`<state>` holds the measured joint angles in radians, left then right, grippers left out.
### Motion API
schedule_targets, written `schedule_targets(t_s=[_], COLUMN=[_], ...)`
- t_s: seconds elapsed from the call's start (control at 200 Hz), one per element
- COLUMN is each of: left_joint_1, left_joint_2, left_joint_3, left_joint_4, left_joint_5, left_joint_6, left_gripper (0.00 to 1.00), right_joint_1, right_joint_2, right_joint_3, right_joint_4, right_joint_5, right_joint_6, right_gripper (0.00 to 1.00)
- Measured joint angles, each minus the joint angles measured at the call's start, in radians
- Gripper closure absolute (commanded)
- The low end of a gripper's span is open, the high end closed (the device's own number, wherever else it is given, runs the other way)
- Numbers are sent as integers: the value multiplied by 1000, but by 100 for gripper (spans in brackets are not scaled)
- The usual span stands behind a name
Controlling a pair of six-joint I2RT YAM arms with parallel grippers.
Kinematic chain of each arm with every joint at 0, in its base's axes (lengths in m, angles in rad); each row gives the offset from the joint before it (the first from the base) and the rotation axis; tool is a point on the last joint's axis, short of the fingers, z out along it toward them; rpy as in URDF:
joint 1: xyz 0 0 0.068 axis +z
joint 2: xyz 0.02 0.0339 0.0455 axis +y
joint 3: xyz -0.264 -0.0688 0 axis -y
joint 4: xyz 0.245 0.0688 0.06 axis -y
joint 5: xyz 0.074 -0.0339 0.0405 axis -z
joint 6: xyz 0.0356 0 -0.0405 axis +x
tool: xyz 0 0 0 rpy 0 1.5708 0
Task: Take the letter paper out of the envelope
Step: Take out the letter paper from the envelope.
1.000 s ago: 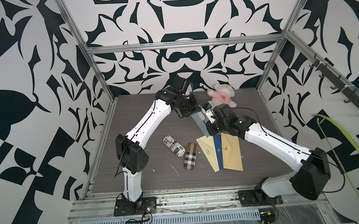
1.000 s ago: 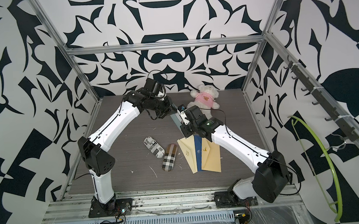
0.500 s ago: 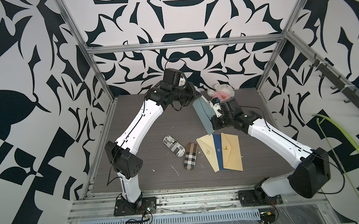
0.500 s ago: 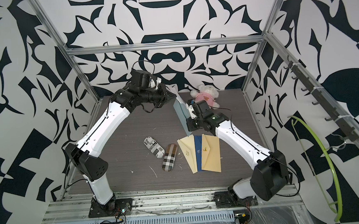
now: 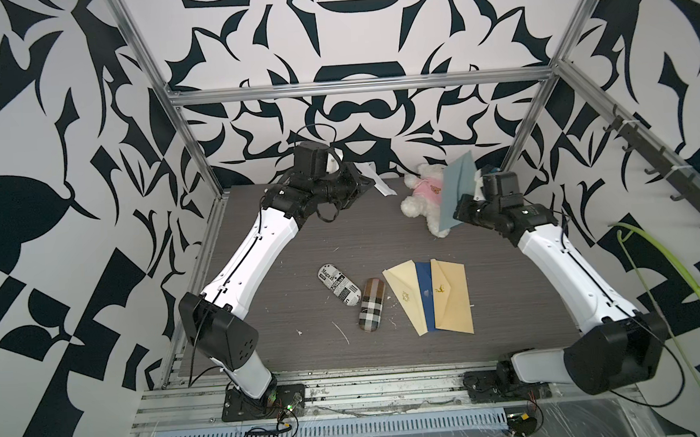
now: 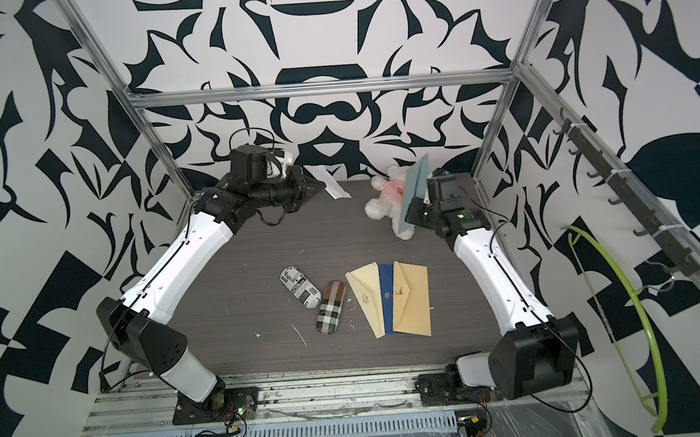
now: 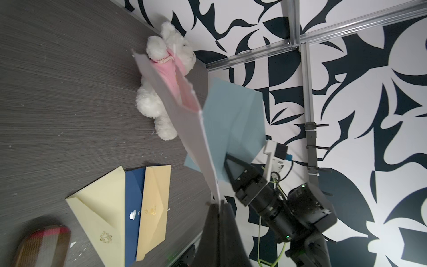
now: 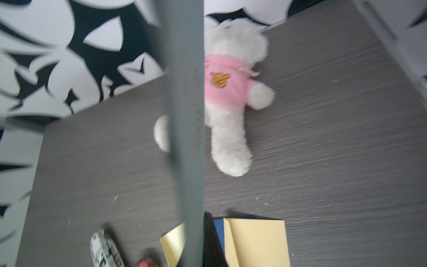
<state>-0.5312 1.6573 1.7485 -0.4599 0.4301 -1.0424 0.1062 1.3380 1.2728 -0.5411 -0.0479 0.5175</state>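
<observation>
Letter paper: white sheet (image 5: 379, 180), out of the envelope, up in the air at far centre by the back wall (image 5: 358, 115).
Left pincer: mine (image 5: 369, 184), clamped tight on one end of the letter paper. Wrist cam shows the sheet (image 7: 184, 111) running out from my fingertips, looks folded.
Envelope: pale blue (image 5: 459, 192), far right, stood on edge, off the table.
Right pincer: mine too (image 5: 461, 217), closed on the envelope's lower part. The left wrist cam catches it (image 7: 235, 166) w/ the blue paper in its grip.
Gap: paper & envelope well apart in both top views, no contact.
Teddy: white, pink top (image 5: 420, 200), lying on the table far right. The envelope hangs in front & hides part of it.
Spares: cream envelope (image 5: 405, 299), navy envelope (image 5: 426, 294), tan envelope (image 5: 453, 300). Flat, overlapping in a fan, right of centre, nearer.
Cases: newsprint case (image 5: 339, 291) & plaid case (image 5: 371, 305), just beside each other, left of the fan.
Table: dark wood grain (image 5: 299, 239), small white scraps near the cases.
</observation>
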Motion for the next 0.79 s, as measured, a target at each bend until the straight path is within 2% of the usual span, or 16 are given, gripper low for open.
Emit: schedule_targets(t_s=[0.195,0.41,0.605,0.795], left_joint_1=[0,0,0,0], left_joint_2=[-5,-7,-21,-26], left_joint_3=[-124,-158,-160,-161], left_joint_4=[26,32,37,36], left_joint_5=[0,1,2,4], left_joint_6=[17,24,31,46], left_gripper=[100,100,100,100], right_joint_1=[-127,-233,-307,-359], right_joint_2=[-9,22,188,360], right_joint_3=[-53,-177,-178,-137], right_joint_4=[14,63,143,139], right_joint_5=[15,-18,-160,-301], right_joint_6=[129,206,158,64], right_gripper=[100,100,100,100])
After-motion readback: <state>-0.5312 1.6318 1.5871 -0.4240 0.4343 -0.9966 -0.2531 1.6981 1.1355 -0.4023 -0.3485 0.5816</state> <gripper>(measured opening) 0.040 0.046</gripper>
